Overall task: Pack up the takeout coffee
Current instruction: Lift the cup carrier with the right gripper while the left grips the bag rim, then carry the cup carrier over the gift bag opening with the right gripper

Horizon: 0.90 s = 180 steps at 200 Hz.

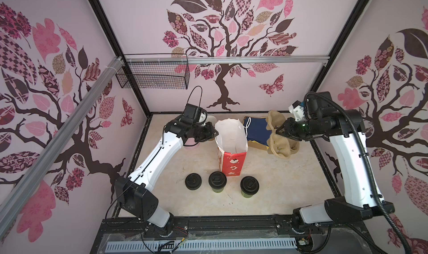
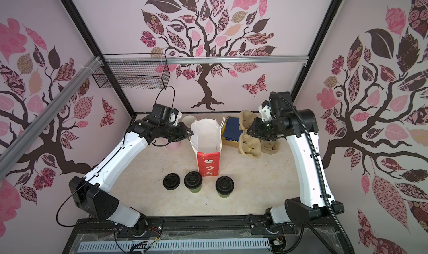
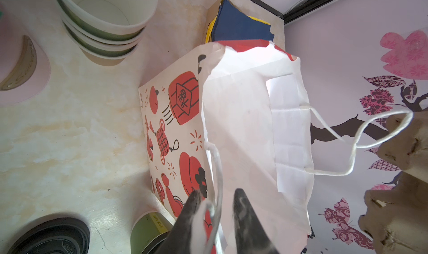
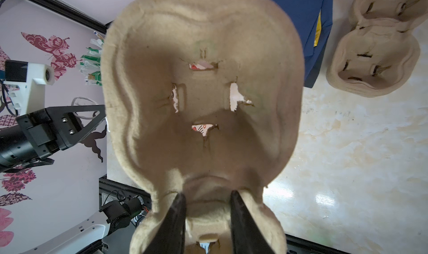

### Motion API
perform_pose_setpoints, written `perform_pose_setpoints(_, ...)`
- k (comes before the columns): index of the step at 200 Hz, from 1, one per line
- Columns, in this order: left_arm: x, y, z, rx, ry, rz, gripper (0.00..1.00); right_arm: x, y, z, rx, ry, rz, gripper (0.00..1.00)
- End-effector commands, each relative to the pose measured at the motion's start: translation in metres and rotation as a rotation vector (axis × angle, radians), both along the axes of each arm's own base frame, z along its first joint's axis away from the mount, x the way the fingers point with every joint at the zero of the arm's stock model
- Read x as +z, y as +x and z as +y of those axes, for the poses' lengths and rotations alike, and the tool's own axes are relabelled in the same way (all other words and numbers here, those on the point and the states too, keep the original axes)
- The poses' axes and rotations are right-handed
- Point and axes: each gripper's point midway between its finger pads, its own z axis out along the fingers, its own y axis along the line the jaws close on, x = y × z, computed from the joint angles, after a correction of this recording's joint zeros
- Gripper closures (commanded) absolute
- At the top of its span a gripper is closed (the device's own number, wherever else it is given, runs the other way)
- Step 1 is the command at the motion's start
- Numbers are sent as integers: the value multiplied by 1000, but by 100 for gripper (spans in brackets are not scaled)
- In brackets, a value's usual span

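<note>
Two green takeout coffee cups with black sip lids (image 1: 217,180) (image 1: 249,185) stand upright near the table's front, just before the paper bag (image 1: 231,134). The bag is red-patterned, white inside, upright and open at the top. My left gripper (image 3: 217,191) straddles the bag's left rim, with the paper wall and a white handle cord between its fingers. The jaws are narrowly apart, and I cannot tell whether they pinch the rim. My right gripper (image 4: 207,193) is shut on the middle ridge of a beige pulp cup carrier (image 4: 203,90), held in the air right of the bag.
A squat stack of black lids (image 1: 193,181) sits left of the cups. Behind the bag are stacked empty cups (image 3: 104,16), a box of blue napkins (image 1: 257,130) and spare carriers (image 4: 375,46). A pink cup (image 1: 192,145) is under my left arm. A wire basket (image 1: 152,72) hangs on the back wall.
</note>
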Motion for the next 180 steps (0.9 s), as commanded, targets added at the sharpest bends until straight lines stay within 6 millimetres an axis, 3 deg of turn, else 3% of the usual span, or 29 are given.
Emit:
perform_pose_setpoints(1,-23,-1,2,-8,32,38,75,12,2,10,-2,35,-21,69)
perform_pose_setpoints(36,-25,-1,0,-12,22,43,83,7,0,18,6,39,-12,69)
perform_pose_setpoints(89,-15,1,-4,12,-29,28,100,19,0,34,31,55,-38,69)
perform_pose_setpoints(130,-9,1,-13,65,-115,19,100,32,4,68,76,61,-68,69)
perform_pose_setpoints(149,-4,1,-19,105,-176,0,100,48,7,82,96,78,-110,69)
perform_pose_setpoints(180,2,-3,-28,156,-242,-31,100,53,16,104,119,90,-122,69)
